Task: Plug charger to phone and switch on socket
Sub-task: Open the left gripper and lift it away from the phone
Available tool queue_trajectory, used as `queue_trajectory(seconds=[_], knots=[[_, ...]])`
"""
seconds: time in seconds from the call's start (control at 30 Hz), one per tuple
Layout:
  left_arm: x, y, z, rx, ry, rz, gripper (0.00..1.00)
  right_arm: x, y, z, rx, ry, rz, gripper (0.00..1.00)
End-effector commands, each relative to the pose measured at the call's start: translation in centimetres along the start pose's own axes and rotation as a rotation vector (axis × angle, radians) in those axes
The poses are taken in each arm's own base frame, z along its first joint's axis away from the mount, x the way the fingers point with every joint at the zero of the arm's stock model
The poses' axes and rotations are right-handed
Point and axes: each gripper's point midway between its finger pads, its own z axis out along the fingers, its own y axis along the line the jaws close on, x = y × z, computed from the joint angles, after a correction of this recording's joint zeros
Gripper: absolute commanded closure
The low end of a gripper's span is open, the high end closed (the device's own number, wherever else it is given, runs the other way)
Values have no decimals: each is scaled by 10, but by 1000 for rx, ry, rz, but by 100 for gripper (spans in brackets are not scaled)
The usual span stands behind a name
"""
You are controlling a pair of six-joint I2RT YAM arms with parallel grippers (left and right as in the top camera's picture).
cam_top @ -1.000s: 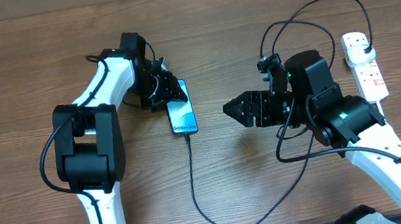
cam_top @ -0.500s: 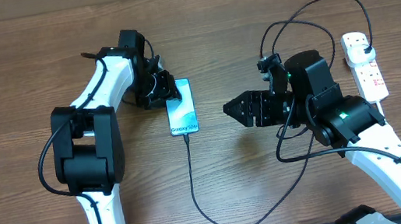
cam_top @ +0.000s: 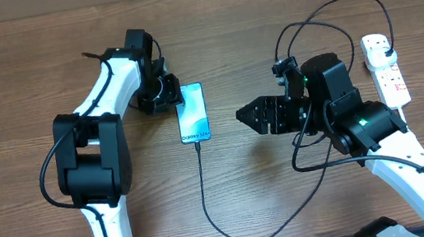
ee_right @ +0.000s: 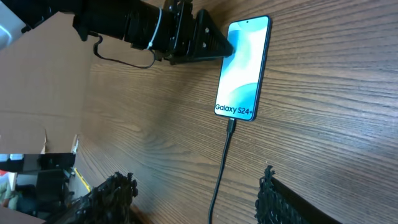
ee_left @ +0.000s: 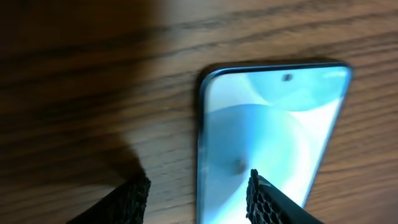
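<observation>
The phone (cam_top: 193, 113) lies flat on the table with its blue screen up; it also shows in the left wrist view (ee_left: 267, 137) and the right wrist view (ee_right: 244, 68). The charger cable (cam_top: 203, 186) sits in the phone's bottom edge, loops along the table front and runs up to its black plug (cam_top: 383, 45) in the white socket (cam_top: 391, 82) at the far right. My left gripper (cam_top: 168, 94) is open at the phone's upper left corner, its fingers (ee_left: 199, 202) astride the phone's left edge. My right gripper (cam_top: 246, 115) is open and empty right of the phone.
The socket's white cord (cam_top: 404, 112) runs down behind my right arm. Black cable loops (cam_top: 330, 14) arch over the table behind the right arm. Cardboard (ee_right: 37, 93) stands at the table's left side in the right wrist view.
My left gripper has shifted slightly left at the phone's top corner. The phone now lies a little straighter. The right arm has not moved.
</observation>
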Motion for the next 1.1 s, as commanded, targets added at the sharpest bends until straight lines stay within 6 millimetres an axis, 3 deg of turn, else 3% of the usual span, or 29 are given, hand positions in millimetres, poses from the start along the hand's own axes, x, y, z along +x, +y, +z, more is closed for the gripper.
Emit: queue_trajectory(seconds=[0.0,0.2,0.4,0.47,0.6,0.7,0.8,0.93,1.03,1.07], knots=[[-3,31,3,-108,25,-22,44,-7,4,-7,1,-28,-38,34],[-35,12,-68,-86,-54,-5,45,-5,-1,-7,22,-19,-46,34],[-62,-30,-171,-40,-237,60,47,12,-16,-9,88,43,4,41],[-65,-47,-206,-12,-314,89,47,16,-20,-10,109,56,15,49],[-60,-74,-268,34,-460,172,46,15,-29,-17,139,46,41,77],[-50,-85,-309,55,-562,204,44,9,-39,-31,162,9,77,82],[-39,-91,-337,70,-637,224,40,0,-53,-52,193,-47,103,87],[-30,-94,-356,72,-691,235,36,-15,-74,-89,259,-151,164,96],[-32,-88,-356,40,-699,223,17,-30,-97,-120,317,-255,243,96],[-33,-88,-355,39,-696,222,0,-32,-101,-124,325,-269,255,96]])
